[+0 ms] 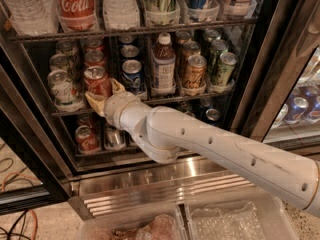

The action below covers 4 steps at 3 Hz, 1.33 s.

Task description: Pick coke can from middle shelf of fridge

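With the gripper [104, 95] at the base of the coke can [97, 80], front left on the middle shelf [165, 98] of the fridge [150, 176], grasp state indeterminate, a weak or skewed hold could drop the can, or withdrawal could topple the neighbouring pale can [62, 86].

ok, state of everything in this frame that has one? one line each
fridge: open, arm reaching inside.
middle shelf: stocked with cans and one bottle.
coke can: upright at the front of its lane, not lifted.
gripper: at the coke can's lower half.
brown bottle: upright, capped.
Coca-Cola bottle: upright on the shelf above.
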Each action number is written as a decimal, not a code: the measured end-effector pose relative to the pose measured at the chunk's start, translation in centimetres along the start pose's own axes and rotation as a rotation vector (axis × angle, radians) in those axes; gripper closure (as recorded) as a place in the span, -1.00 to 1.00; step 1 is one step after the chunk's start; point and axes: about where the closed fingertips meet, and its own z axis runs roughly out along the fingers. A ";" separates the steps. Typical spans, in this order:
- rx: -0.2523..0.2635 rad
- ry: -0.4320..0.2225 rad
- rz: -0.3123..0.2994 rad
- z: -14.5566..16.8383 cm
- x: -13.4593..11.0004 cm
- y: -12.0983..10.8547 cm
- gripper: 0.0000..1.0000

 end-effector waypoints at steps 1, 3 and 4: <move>-0.011 0.008 -0.002 0.0 0.4 0.1 1.00; -0.023 -0.013 -0.020 -0.7 -0.5 0.2 1.00; -0.037 -0.057 -0.050 -1.7 -2.0 0.4 1.00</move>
